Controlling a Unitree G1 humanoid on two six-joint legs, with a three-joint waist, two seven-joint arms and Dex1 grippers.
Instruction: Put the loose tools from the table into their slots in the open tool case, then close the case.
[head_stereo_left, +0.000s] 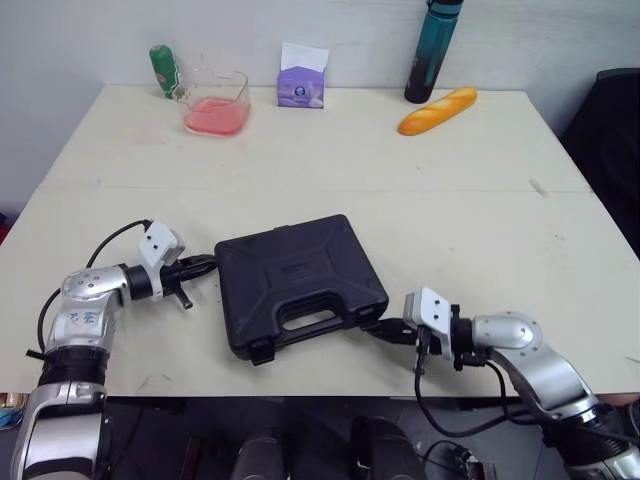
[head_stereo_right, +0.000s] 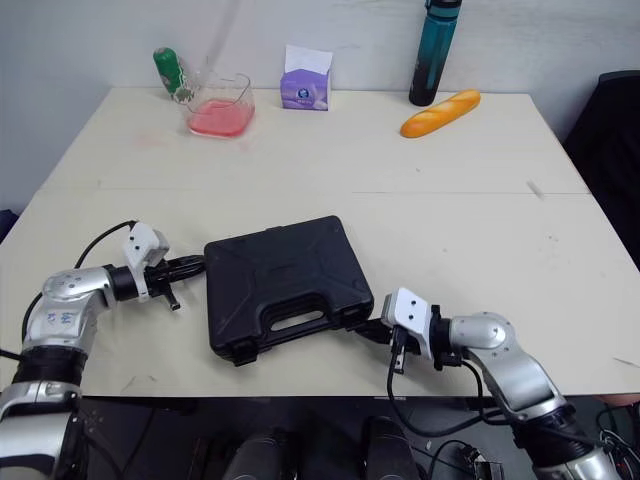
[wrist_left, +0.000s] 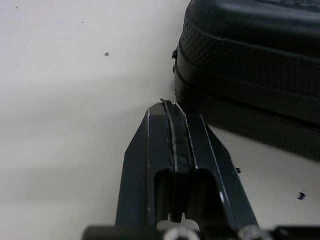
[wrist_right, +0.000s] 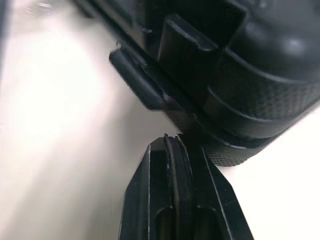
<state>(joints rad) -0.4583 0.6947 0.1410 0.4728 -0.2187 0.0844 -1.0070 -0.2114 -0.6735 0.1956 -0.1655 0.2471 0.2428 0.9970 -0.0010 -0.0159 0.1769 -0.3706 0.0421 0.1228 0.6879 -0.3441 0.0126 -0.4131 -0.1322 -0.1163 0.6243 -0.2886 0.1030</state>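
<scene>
Already the black tool case (head_stereo_left: 298, 280) lies shut on the near side of the bench (head_stereo_left: 450, 220). The left fingers (head_stereo_left: 200, 265) and right fingers (head_stereo_left: 388, 329), clenched empty, sit beside it. Maybe only its latches (wrist_right: 137, 82) need snapping.

Tool case (head_stereo_left: 298, 283) on table (head_stereo_left: 450, 230) — left claw (head_stereo_left: 208, 263) beside its left edge, right claw (head_stereo_left: 378, 327) at front-right corner.

Place: test room | Evidence: plain table (head_stereo_left: 450, 230) against white wall (head_stereo_left: 100, 30) | Table's far edge: bottle (head_stereo_left: 433, 50), tissue box (head_stereo_left: 301, 85), bread (head_stereo_left: 437, 110)
</scene>
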